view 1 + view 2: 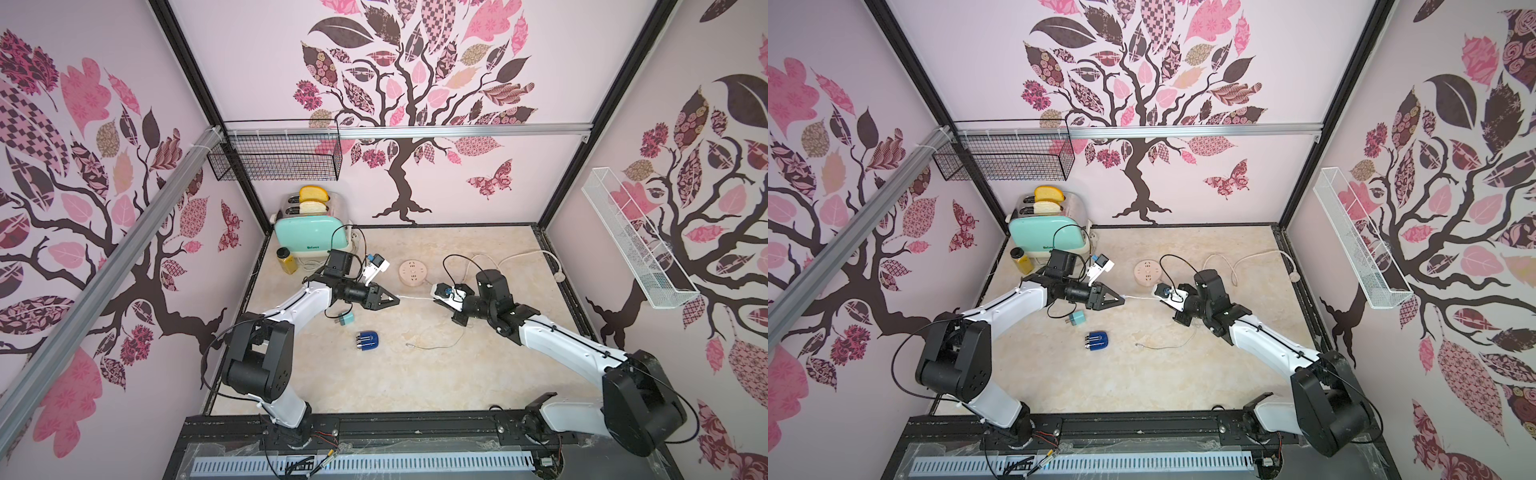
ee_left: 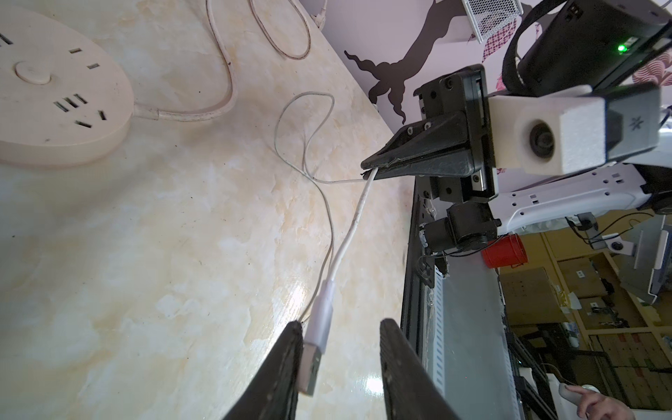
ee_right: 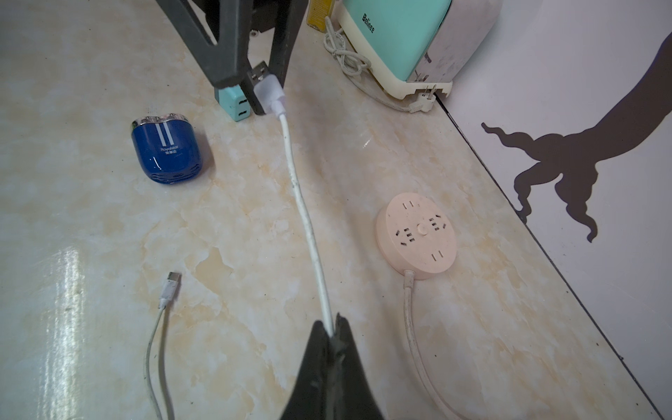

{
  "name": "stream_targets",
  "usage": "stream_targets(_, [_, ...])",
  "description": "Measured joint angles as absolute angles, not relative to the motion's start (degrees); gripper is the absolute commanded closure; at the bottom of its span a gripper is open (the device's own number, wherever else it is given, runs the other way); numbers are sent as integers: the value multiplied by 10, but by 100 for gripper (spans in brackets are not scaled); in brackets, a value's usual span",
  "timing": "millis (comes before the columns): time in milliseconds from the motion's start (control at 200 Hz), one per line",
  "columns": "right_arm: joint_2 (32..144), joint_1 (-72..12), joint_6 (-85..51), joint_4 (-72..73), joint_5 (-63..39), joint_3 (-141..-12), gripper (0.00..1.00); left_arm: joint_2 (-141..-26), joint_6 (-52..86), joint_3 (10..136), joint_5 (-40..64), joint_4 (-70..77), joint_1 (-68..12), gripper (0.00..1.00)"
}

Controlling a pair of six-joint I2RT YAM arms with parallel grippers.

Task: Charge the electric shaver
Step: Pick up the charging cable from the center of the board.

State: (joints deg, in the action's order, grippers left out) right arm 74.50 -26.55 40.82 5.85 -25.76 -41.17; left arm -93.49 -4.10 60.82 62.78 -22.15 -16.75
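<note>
the electric shaver (image 1: 368,341) just lies flat on the table (image 1: 457,374), near the left gripper (image 1: 397,298) but not touching it. its fingers (image 2: 283,371) stand partly apart, usb plug (image 2: 312,367) against one, a gap to the other. right gripper (image 3: 332,323) is pinched tight on the white cable (image 3: 305,218).

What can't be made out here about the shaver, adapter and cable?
- electric shaver: no charging port shows in any view; too small in both top views.
- teal adapter: in the right wrist view, partly behind the left gripper's finger.
- white cable: past the right gripper, hidden by its fingers in that view.
</note>
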Motion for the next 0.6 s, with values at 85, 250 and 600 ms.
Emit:
stream_targets(85, [745,-265,409,55,-257,-412,100,-935,-48,608,633,-224,-168,89])
stream_targets(250, [745,-265,409,54,-255,-412,100,-938,-54,619,643,-244,-168,100])
stream_targets(600, [732,-269,392,90,-272,-406,37,-946,-76,643,649,-289,-168,100])
